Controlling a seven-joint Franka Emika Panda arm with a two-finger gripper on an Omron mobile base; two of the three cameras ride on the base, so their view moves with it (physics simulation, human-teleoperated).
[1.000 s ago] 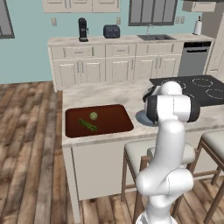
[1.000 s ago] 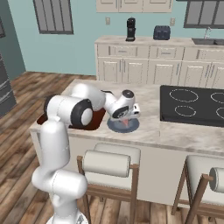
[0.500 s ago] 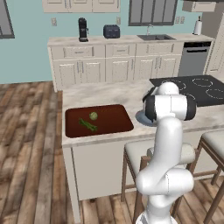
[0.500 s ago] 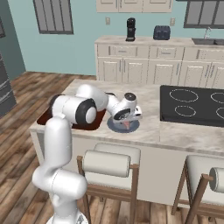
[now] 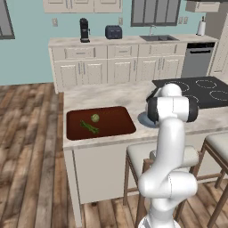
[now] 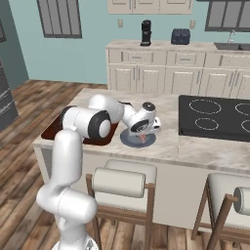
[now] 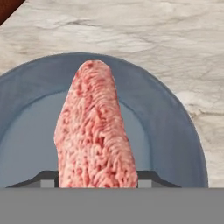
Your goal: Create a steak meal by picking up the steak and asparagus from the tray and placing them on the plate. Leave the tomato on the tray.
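Observation:
The pinkish-red steak [image 7: 94, 131] hangs between the finger tips of my gripper [image 7: 98, 179], which is shut on it just above the round grey-blue plate [image 7: 166, 127]. In the right base view the gripper [image 6: 142, 138] reaches down over the plate [image 6: 128, 141], and the steak [image 6: 142, 140] shows as a reddish sliver under the hand. On the dark reddish-brown tray [image 5: 116, 127], left of the plate [image 5: 143, 120], lie the dark-green asparagus [image 5: 89, 127] and the yellowish-green tomato [image 5: 95, 118]. My arm hides most of the tray [image 6: 51, 129] in the right base view.
A black cooktop [image 6: 215, 114] is set into the island counter right of the plate. Padded stools [image 6: 124, 183] stand along the island's near side. A coffee machine [image 5: 84, 30] and a toaster [image 5: 113, 31] sit on the back counter.
The hand has edged slightly down and to the right over the plate, with the steak still in it. Asparagus and tomato have not moved.

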